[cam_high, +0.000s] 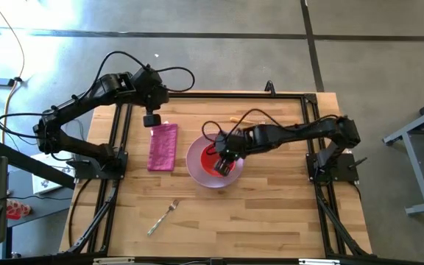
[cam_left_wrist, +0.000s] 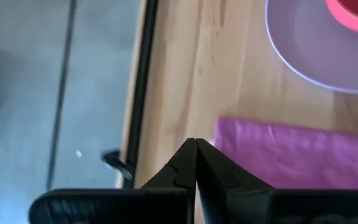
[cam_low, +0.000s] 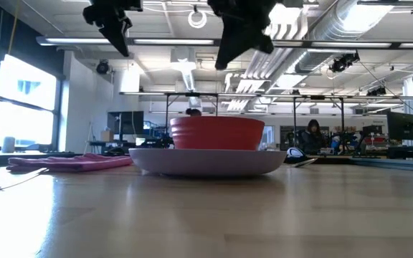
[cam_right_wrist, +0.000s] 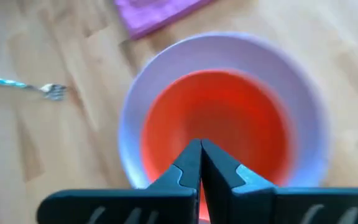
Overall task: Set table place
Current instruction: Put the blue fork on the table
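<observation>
High view: right gripper (cam_high: 227, 156) at frame centre, fingers pressed together on nothing, poised over the red bowl (cam_high: 218, 157). Bowl seated inside the lavender plate (cam_high: 199, 171), mid-table (cam_high: 271, 213). Just left of the plate, magenta napkin (cam_high: 163, 146) lying flat. Left gripper (cam_high: 152, 120) above the napkin's far end, upper centre-left, likewise closed and empty. Silver fork (cam_high: 163, 217) alone in the lower centre-left, well apart from the plate. Low view: both grippers up at the top edge, clear of bowl and plate.
</observation>
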`<state>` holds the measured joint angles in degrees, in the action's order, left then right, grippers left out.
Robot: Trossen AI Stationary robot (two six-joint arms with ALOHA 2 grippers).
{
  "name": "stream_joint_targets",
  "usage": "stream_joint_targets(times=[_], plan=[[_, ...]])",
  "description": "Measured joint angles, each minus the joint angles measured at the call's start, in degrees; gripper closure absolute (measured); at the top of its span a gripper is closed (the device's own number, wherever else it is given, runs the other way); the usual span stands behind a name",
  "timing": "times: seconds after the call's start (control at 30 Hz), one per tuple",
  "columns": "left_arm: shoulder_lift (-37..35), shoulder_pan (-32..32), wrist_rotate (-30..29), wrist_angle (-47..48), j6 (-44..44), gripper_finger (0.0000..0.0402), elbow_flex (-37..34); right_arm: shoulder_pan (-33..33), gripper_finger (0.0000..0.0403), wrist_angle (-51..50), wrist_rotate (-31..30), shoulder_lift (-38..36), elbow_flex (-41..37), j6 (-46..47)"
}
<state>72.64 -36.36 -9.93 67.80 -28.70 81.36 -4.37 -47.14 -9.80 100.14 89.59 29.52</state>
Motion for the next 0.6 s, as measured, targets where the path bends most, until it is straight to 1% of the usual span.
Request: stream_joint_targets(times=[0.1,0.17,0.3,0.43,0.6], plan=[[0.0,0.4,0.0,3.8,3.3,0.0401,-0.2,0.6,0.0403,-10.0,-4.8,-0.1,5.6,-1.6],[-0.4,2.4,-0.4,5.9,6.3,0.0401,-1.6,1.1,0.0403,-17.3,-7.9,-0.1,8.7,-2.2],[-3.3,8.5,0.0,8.0,15.9,0.0402,-8.3,2.4,0.0403,-28.8,-12.8,-0.1,13.1,-3.0],[-7.0,18.8,0.1,8.2,32.6,0.0401,-17.4,4.0,0.0403,-34.0,-14.4,-0.1,15.5,-6.4],[-10.1,34.1,3.7,6.9,56.3,0.0389,-26.3,6.4,0.0403,-33.8,-14.4,-0.1,17.3,-14.9]])
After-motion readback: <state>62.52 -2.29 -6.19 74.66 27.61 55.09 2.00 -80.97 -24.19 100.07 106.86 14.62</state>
